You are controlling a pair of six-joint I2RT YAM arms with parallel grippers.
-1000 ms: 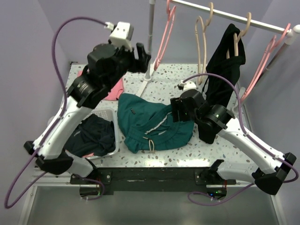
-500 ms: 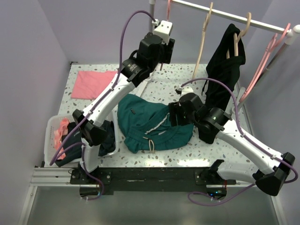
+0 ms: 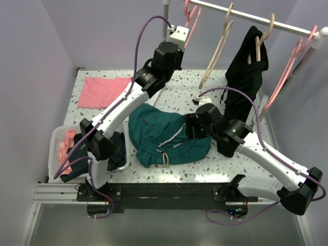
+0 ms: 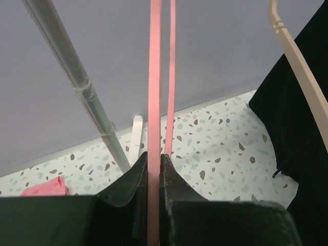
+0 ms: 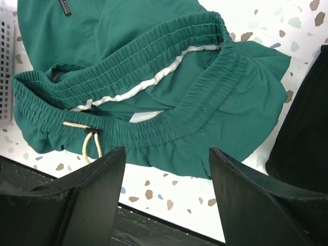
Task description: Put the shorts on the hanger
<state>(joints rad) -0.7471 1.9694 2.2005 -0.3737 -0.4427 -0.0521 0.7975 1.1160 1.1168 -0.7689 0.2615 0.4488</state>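
The shorts point(image 5: 154, 77) lie crumpled on the bench point(image 3: 179, 95) directly beneath the right claw point(image 5: 166, 154), waistband turned up and gaping. Their cream drawstring point(image 5: 89, 138) is knotted just off the tip of the finger on the left of the wrist view. That claw hovers wide open over the fabric and holds nothing; both fingers are clear of the cloth.

The hanger point(image 4: 154, 77) is up at the far side, in the left claw point(image 4: 154, 169). One salmon-pink bar runs straight between the two fingers, which are pinched tight against it. The second bar passes just beside that claw, outside the grip. Above it the hanger rises toward the rail point(image 3: 256, 18).

The upright metal pole point(image 4: 82, 87) slants past one side of the left claw. On its other side hang a tan hanger point(image 4: 300, 77) and the black garment point(image 4: 302, 143). The black garment also hangs just beyond the right claw.

A flat pink cloth point(image 3: 102, 91) lies on the bench, well away from both claws. A white basket point(image 3: 54, 148) of clothes sits by the left arm's base.
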